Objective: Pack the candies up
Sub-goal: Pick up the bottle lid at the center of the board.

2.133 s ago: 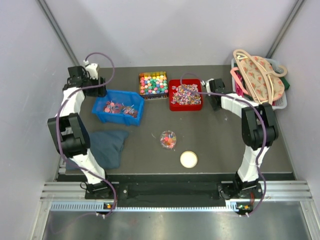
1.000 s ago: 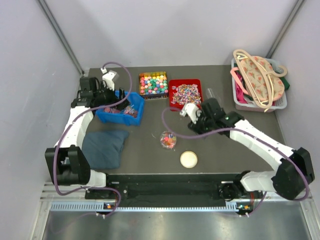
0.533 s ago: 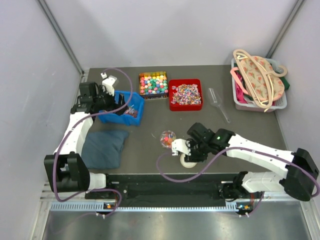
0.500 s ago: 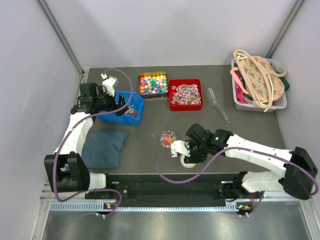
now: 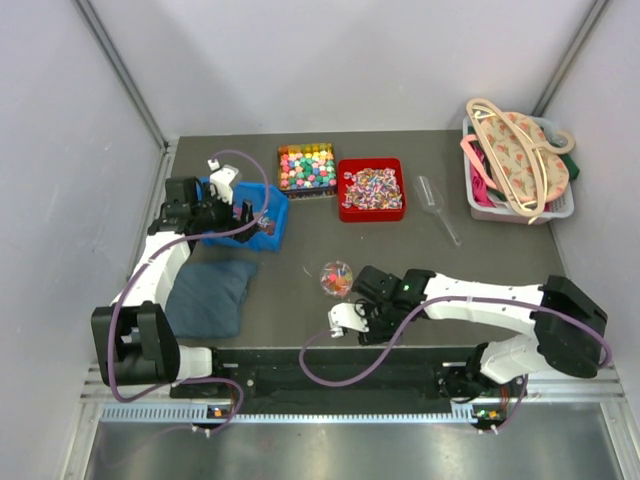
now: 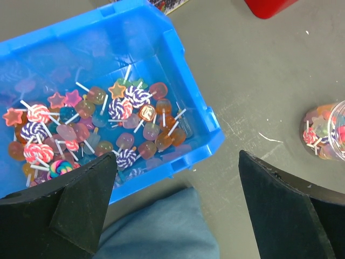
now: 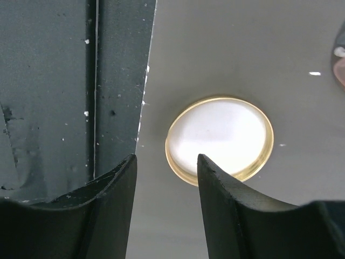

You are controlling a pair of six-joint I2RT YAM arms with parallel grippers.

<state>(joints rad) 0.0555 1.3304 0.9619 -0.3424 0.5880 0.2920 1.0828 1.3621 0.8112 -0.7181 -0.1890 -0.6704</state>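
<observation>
Colourful candies (image 6: 124, 108) lie in the blue plastic bin (image 6: 186, 75) beneath your wide-open left hand (image 6: 175, 167), more in the small clear jar (image 6: 326, 132); your half-open, empty right hand (image 7: 166, 162) hangs off-centre at the round cream lid (image 7: 219, 139), and closing there could skid it off the table (image 7: 215, 43)

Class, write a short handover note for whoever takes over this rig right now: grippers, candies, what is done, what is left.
Left gripper: open, empty, at the blue bin of lollipop candies.
Right gripper: open, empty, just short of the round lid lying on the table.
Other candies at the far edge: multicoloured star or flower shapes, twist-wraps.
Done: the small clear jar holds some candies.
Left: probably more candies into the jar, then the lid on.
</observation>
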